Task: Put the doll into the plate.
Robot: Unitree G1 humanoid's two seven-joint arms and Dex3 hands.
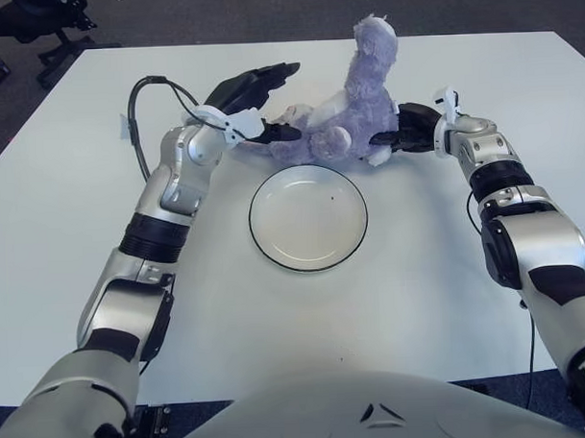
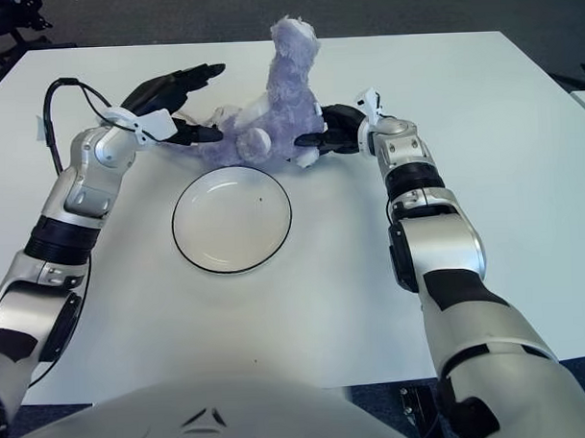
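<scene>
Beyond the plate's point(image 1: 308, 217) far rim, the purple plush doll point(image 1: 351, 106) sits between the spread-fingered left hand point(image 1: 253, 103) and the gripping right hand point(image 1: 410, 130).

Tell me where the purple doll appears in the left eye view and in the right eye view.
Left eye view: the doll is above the middle, slightly right of centre, just beyond the plate.
Right eye view: the doll is above the middle, slightly left of centre.
Shared landmark: the plate's black rim, directly in front of the doll.
</scene>
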